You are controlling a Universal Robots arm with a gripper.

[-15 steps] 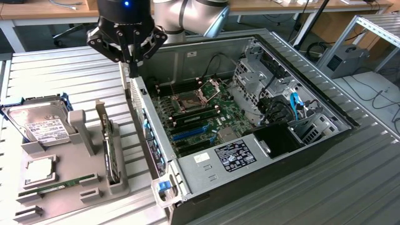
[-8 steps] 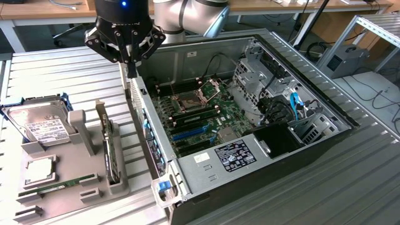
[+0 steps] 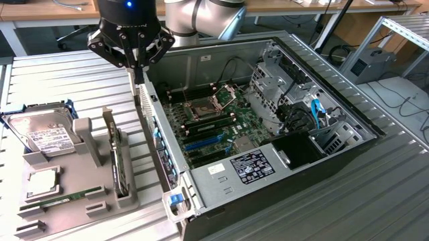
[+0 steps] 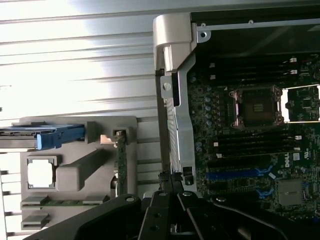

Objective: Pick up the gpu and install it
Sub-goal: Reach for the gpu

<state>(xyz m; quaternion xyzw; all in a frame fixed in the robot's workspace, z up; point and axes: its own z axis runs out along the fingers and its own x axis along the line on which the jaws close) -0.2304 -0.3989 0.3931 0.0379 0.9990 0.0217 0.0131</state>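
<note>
Grip state: the gripper [image 3: 138, 75] has its fingers drawn together with nothing between them; it hangs above the far end of the computer case's [image 3: 158, 143] left wall in the exterior view.
Card place: the gpu [image 3: 118, 160] stands on its long edge in a slot of the grey holder [image 3: 77, 213], on the exterior view's left of the case. It is nearer than the gripper and well apart from it, and it is seen edge-on in the wrist view [image 4: 120, 165].
Neighbours: a hard drive [image 3: 41, 134] sits in a blue caddy at the holder's far left, and a memory stick [image 3: 64, 197] lies in its near part.
Step in hand: judged to be the reach toward the card; it is not yet lifted, and the motherboard [image 3: 214, 120] slots are bare.
Doing it well: the jaws should spread wider than the card's thin edge, square up across it, and come down over its middle. They should stay clear of the grey post [image 3: 87, 140] beside it, so the card stays upright in its slot.
</note>
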